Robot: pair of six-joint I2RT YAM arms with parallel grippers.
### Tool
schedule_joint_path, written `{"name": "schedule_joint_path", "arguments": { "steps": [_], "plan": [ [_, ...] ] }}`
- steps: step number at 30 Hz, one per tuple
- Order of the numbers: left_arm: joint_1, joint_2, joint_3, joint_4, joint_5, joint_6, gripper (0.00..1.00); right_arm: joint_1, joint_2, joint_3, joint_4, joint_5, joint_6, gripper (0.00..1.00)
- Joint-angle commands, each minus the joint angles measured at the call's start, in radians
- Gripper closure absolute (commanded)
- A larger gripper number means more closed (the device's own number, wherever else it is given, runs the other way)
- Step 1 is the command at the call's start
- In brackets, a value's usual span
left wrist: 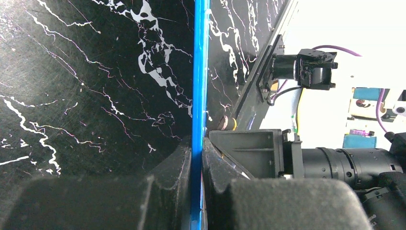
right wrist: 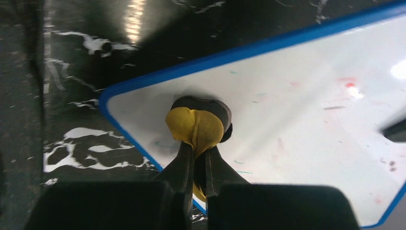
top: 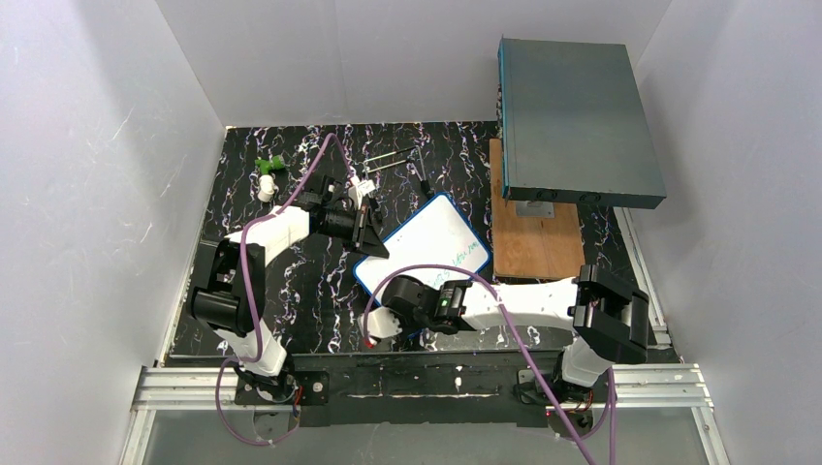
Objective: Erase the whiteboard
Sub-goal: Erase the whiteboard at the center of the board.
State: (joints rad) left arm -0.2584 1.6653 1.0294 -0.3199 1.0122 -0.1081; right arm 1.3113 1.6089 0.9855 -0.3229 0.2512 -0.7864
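The left gripper has its jaws clamped on the left edge of the whiteboard, gripping the thin blue frame. From the wrist, that frame looks like a narrow, smooth strip pinched between two black pads. I'd call it a slim hold on slick plastic. A hard sideways rub could pivot the board or slide it out of the pinch. The whiteboard is held askew, up off the table, a glossy black top veined in white like marble.

At the whiteboard's near-left rounded corner, the right gripper has its jaws shut tight on an eraser pad. It is a soft yellow lump with a dark felt face, squashed and seemingly pressed to the white surface. Held by so small a fold, it might twist loose or run off the corner.

Faint red and green smears show on the shiny face, and green writing sits at the whiteboard's right edge, the far side from the pad. A purple cable loops over the whiteboard and could catch on a long reach.

Just right of the whiteboard lies a matte wooden board. Farther right and back is a flat grey-teal box.
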Motion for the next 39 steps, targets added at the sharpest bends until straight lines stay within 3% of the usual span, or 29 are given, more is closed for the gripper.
{"name": "schedule_joint_path", "arguments": {
  "steps": [1,7,19,30,39],
  "plan": [
    [-0.013,0.001,0.014,-0.039,0.021,0.014,1.00,0.033,0.023,0.008,-0.114,-0.097,-0.054,0.99],
    [-0.013,-0.001,0.015,-0.039,0.022,0.014,1.00,0.018,0.050,-0.001,-0.101,-0.021,-0.062,0.99],
    [-0.014,-0.002,0.014,-0.038,0.026,0.016,1.00,-0.149,0.011,0.023,0.025,0.090,0.034,0.99],
    [-0.014,-0.007,0.011,-0.041,0.023,0.023,1.00,-0.057,0.010,-0.004,-0.179,-0.174,-0.067,0.99],
    [-0.016,-0.009,0.013,-0.041,0.027,0.023,1.00,-0.043,0.048,-0.010,-0.185,-0.141,-0.079,0.99]
  ]
}}
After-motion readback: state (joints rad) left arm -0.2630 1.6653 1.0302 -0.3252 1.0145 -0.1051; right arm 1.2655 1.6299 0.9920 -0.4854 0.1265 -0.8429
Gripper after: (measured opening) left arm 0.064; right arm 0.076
